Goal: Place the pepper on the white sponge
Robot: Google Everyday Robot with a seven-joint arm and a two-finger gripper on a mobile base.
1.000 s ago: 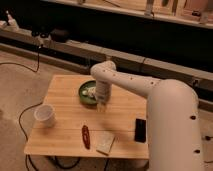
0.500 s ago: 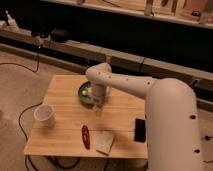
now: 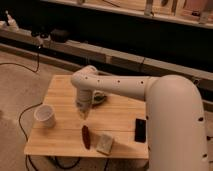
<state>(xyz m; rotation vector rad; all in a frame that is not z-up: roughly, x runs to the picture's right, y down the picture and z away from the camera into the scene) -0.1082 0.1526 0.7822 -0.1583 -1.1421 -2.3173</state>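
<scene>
A white cup [image 3: 44, 116] stands upright near the left edge of the wooden table [image 3: 122, 114]; it is round and smooth-walled, and whether anything is in it cannot be told. A shallow, dark-rimmed bowl [image 3: 99, 98] sits further back toward the table's middle, largely hidden by the arm, so its contents cannot be made out.

The robot's arm [image 3: 165, 100] is thick, rounded and glossy white, reaching in from the right and bending down over the table. The gripper [image 3: 83, 112] points downward just in front of the bowl and right of the cup, its fingers closed together with nothing between them.

The pepper [image 3: 86, 136] lies flat on the pale wood grain near the front edge, slim, dark red and tapered, below the gripper and apart from it. The white sponge [image 3: 105, 143], a small soft-looking off-white rectangle, lies just beside the pepper on its right. A flat black rectangular block [image 3: 140, 130] lies further right, near the sponge.
</scene>
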